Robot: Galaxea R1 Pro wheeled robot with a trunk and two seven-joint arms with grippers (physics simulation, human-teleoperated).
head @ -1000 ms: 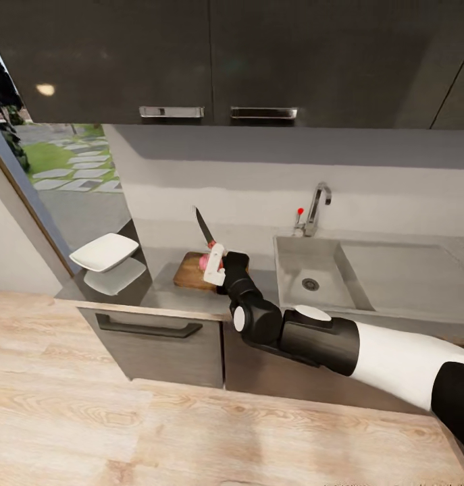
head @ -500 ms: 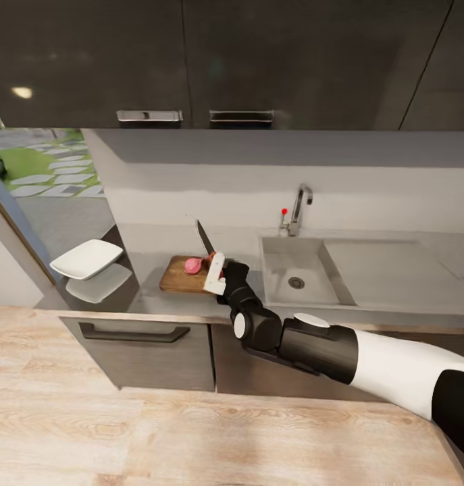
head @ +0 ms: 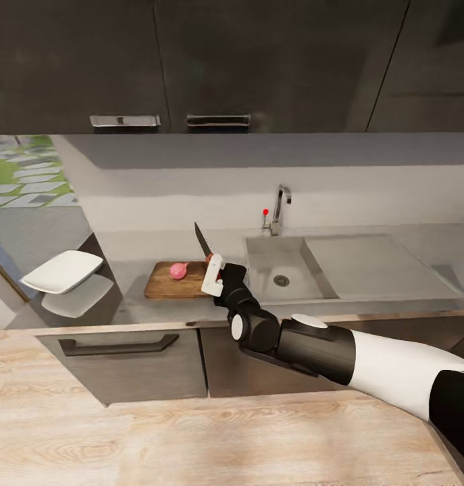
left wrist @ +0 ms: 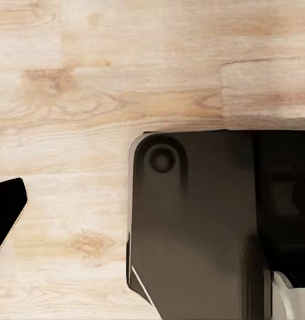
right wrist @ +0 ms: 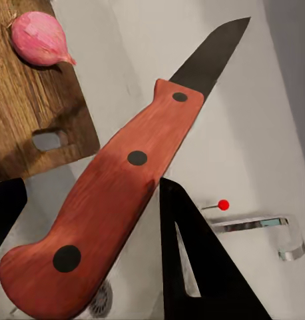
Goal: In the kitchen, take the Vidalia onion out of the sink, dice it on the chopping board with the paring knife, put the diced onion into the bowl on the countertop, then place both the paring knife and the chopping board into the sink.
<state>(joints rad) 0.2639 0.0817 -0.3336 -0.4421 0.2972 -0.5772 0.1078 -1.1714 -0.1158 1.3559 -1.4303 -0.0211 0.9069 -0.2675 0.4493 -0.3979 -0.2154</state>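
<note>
Your right gripper [head: 213, 275] jaws are pinching the paring knife [head: 203, 244] by its handle, blade pointing to 11 o'clock, clear of the table. The Vidalia onion [head: 178, 271] is resting whole on the chopping board [head: 165, 287], at the gripper's 9 o'clock, awaiting dicing.

Even soft light; glossy countertop [head: 394, 270] reflections; sharp.

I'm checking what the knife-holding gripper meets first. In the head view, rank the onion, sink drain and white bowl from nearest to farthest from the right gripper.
From the right gripper:
1. Vidalia onion, on the chopping board to its left.
2. Sink drain, to its right, slightly farther.
3. Bowl, at the countertop's far left end.
</note>
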